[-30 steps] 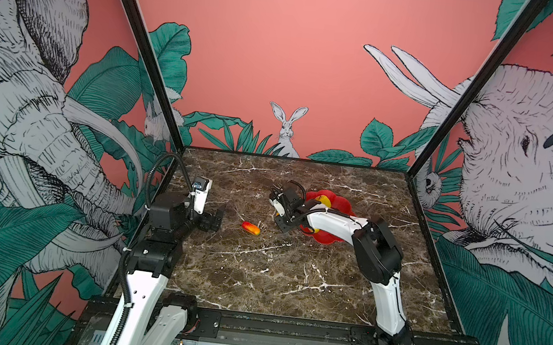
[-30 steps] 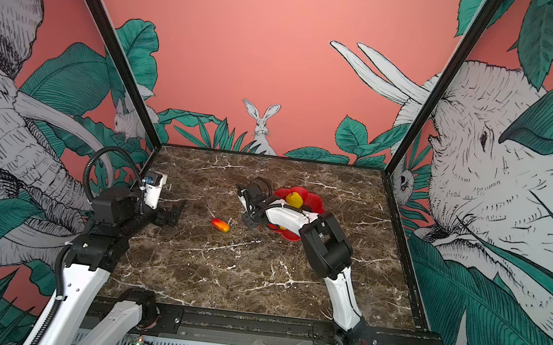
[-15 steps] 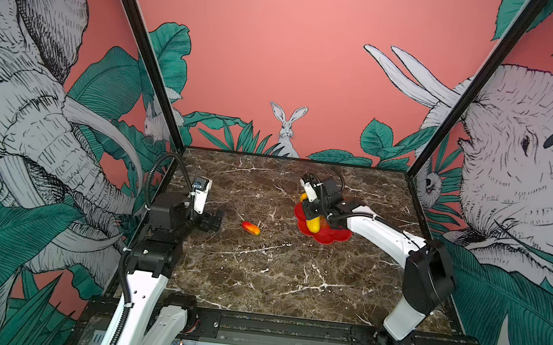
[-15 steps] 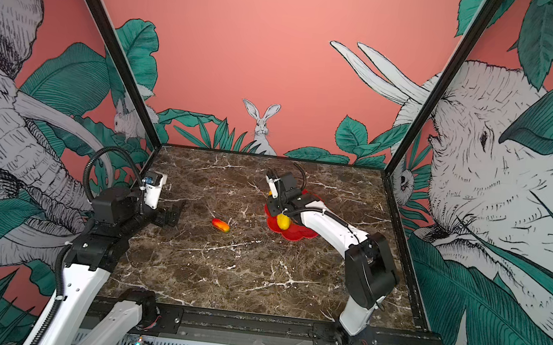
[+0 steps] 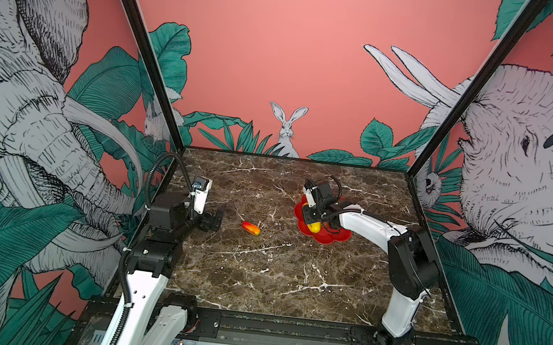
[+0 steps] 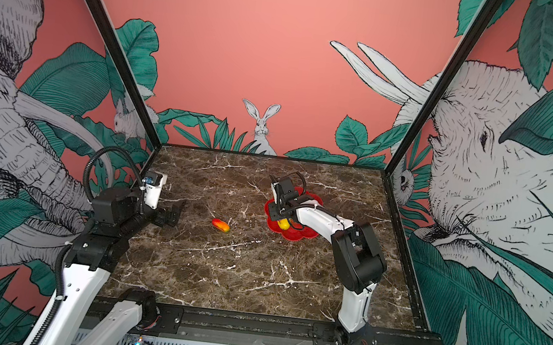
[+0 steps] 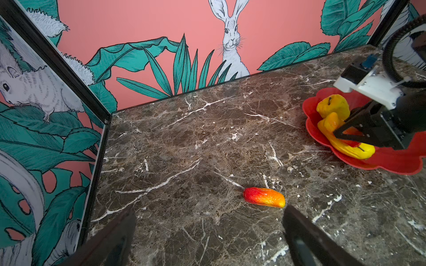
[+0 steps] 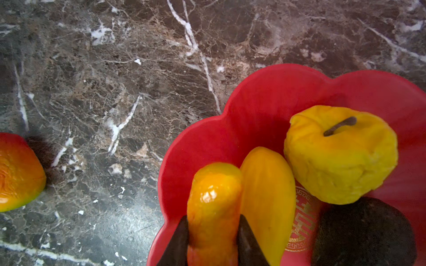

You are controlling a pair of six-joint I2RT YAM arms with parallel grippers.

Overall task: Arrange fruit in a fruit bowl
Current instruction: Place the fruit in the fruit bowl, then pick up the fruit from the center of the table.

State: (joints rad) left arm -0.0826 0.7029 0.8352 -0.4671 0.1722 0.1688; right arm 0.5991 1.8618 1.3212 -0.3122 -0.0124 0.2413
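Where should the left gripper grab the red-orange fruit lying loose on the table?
Grip the red-orange fruit across its narrow middle, coming straight down from above. It lies flat on the marble table, long and rounded, so the open left gripper should straddle the short axis.

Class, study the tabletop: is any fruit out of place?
Yes. One red-orange fruit lies alone on the marble table, well apart from the red bowl, near the left gripper, whose jaws are open. The right gripper holds an orange-yellow fruit over the bowl, beside three others.
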